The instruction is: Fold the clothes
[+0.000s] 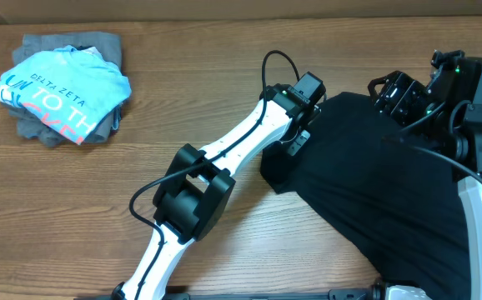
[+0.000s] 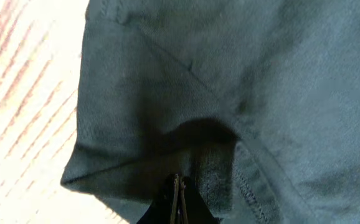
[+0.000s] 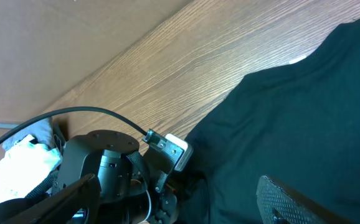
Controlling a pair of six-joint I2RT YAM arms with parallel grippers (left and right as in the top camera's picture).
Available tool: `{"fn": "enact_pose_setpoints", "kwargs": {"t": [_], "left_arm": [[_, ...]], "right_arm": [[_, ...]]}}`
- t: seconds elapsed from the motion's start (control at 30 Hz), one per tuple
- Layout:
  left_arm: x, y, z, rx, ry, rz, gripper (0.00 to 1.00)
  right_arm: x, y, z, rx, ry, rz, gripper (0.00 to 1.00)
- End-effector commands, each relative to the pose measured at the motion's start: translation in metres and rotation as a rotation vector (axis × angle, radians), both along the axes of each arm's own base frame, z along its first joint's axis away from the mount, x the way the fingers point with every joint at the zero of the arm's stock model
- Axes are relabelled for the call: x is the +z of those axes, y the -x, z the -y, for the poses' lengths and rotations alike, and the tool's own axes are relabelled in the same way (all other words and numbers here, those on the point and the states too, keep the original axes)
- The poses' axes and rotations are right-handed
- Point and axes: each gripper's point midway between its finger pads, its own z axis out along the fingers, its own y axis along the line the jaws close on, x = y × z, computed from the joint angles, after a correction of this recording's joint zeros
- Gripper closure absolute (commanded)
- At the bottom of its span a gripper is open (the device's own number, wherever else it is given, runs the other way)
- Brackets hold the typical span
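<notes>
The black T-shirt (image 1: pixel 374 192) lies rumpled on the right side of the wooden table and runs off the front right edge. My left gripper (image 1: pixel 295 143) is at the shirt's left edge. In the left wrist view its fingers (image 2: pixel 179 190) are pressed together on a fold of the black fabric (image 2: pixel 230 81), with a stitched hem beside them. My right gripper (image 1: pixel 394 96) hovers over the shirt's far part. In the right wrist view its fingers (image 3: pixel 180 202) are wide apart and empty above the shirt (image 3: pixel 304 124). The neck label is hidden.
A light blue "DELTA ZETA" shirt (image 1: pixel 66 87) lies folded on a grey garment (image 1: pixel 99 43) at the far left. A brown wall (image 1: pixel 224 10) bounds the table's back edge. Bare wood (image 1: pixel 183 92) lies between the pile and the black shirt.
</notes>
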Motion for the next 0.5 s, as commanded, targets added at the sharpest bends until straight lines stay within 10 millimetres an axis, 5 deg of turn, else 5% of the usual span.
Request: {"fn": "enact_pose_setpoints", "kwargs": {"t": [0.0, 0.17, 0.33, 0.43, 0.47], "left_arm": [[-0.009, 0.002, -0.024, 0.033, -0.121, -0.003, 0.96], [0.004, -0.003, -0.093, 0.171, -0.395, 0.047, 0.96], [0.038, -0.007, -0.125, 0.313, -0.435, 0.06, 0.96], [0.051, -0.004, -0.095, 0.267, -0.223, -0.028, 0.84], [0.053, 0.0, -0.075, 0.214, -0.112, -0.073, 0.67]], "right_arm": [[0.009, -0.002, 0.002, -0.007, 0.003, 0.023, 0.16], [0.008, -0.001, 0.002, -0.007, 0.003, 0.02, 0.16], [0.008, -0.002, 0.006, -0.021, 0.017, 0.019, 0.16], [0.007, -0.002, 0.007, -0.026, 0.022, 0.019, 0.16], [0.008, -0.002, 0.007, -0.029, 0.024, 0.021, 0.16]]}}
